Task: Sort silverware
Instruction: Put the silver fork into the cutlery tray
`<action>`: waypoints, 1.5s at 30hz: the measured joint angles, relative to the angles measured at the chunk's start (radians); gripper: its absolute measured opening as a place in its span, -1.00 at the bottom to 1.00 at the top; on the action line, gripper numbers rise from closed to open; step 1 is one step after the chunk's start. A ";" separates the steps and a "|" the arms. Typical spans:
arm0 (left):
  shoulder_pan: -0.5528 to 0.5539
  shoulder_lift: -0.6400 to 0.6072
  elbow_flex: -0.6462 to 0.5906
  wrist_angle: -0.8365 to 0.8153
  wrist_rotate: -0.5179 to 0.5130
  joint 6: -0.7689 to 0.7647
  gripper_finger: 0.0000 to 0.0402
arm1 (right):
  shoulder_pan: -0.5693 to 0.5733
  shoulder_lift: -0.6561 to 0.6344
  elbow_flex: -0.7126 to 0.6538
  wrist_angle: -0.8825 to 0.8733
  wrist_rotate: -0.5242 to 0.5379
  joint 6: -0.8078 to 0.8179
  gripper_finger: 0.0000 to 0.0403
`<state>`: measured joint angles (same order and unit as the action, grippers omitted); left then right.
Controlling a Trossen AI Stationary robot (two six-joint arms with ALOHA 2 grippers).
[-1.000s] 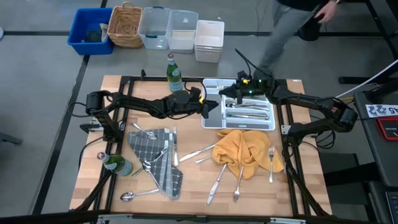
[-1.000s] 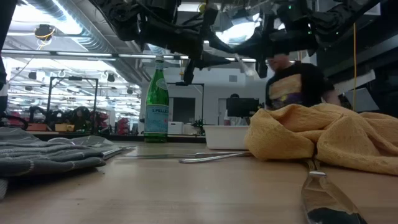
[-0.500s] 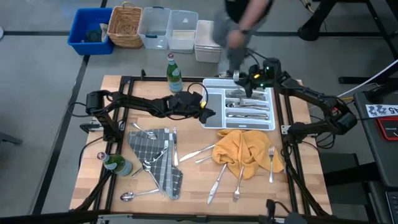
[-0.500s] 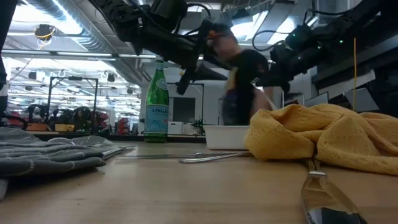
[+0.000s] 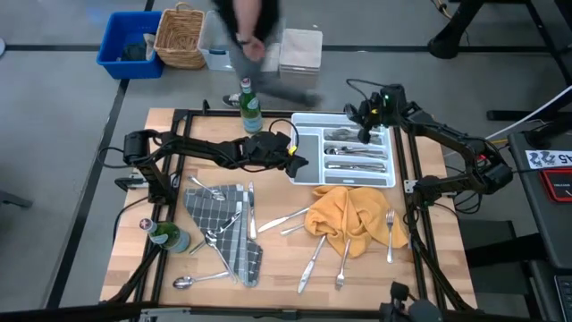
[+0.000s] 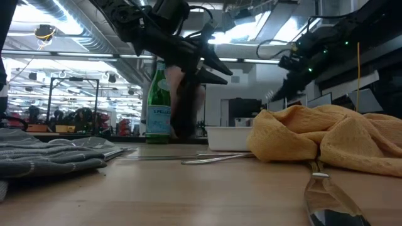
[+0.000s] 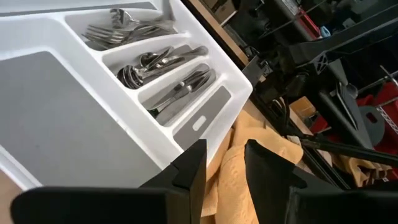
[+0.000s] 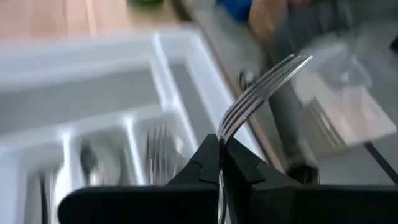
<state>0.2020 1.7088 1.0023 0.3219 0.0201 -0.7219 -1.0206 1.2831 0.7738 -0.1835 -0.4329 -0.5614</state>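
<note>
Silverware (image 5: 356, 161) is split between two places as we read it: a good share lies sorted in the narrow compartments of the white tray (image 5: 305, 150) at the far right of the table, forks, spoons and knives each in their own slot in the left wrist view, while loose pieces are scattered on the wood nearer us, around the yellow cloth (image 5: 349, 213) and the grey checked cloth (image 5: 225, 224). One fork (image 8: 264, 87) is off the table altogether: our right gripper (image 8: 219, 144) has its fingers pinched shut on the handle, tines pointing up and away, and it hangs over the tray's far end, above the fork slot as best we can judge. We take that as the carry before a drop into the slot, with the tines held clear so they do not snag the forks below. Our left gripper (image 7: 225, 163) holds nothing; its fingers stand partly apart, and it hangs above the tray's left edge with the large left compartment under its tips. We judge it is placed there to go for the next loose piece. A green bottle (image 5: 250, 109) stands behind the tray's left side, another (image 5: 168, 237) by the grey cloth. A person passes beyond the table's far edge.
</note>
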 joint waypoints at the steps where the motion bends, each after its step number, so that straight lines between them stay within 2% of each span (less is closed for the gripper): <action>1: 0.000 0.000 0.000 0.000 -0.001 0.000 -0.52 | 0.000 0.000 0.000 -0.049 0.021 -0.038 -0.98; 6: 0.000 0.000 0.000 0.000 -0.001 0.017 -0.52 | 0.000 0.002 0.000 -0.243 0.192 -0.207 -0.98; 13: 0.001 0.000 0.000 0.001 -0.002 0.027 -0.53 | 0.000 0.049 0.001 -0.244 0.148 -0.268 -0.97; 27: -0.008 -0.026 0.000 -0.029 0.010 0.070 -0.53 | 0.000 0.150 0.001 -0.173 0.127 -0.258 -0.96; 31: -0.008 -0.089 0.000 -0.143 0.013 0.107 -0.53 | 0.000 0.155 0.000 -0.177 0.126 -0.253 -0.88; 38: -0.008 -0.232 0.000 -0.407 0.013 0.162 -0.53 | -0.001 0.157 -0.003 -0.185 0.135 -0.208 -0.56; 45: -0.008 -0.398 0.000 -0.741 0.014 0.024 -0.53 | 0.000 0.156 -0.003 -0.181 0.137 -0.100 -0.49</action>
<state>0.1942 1.3111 1.0023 -0.4194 0.0338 -0.6984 -1.0206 1.4395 0.7709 -0.3645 -0.2961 -0.6618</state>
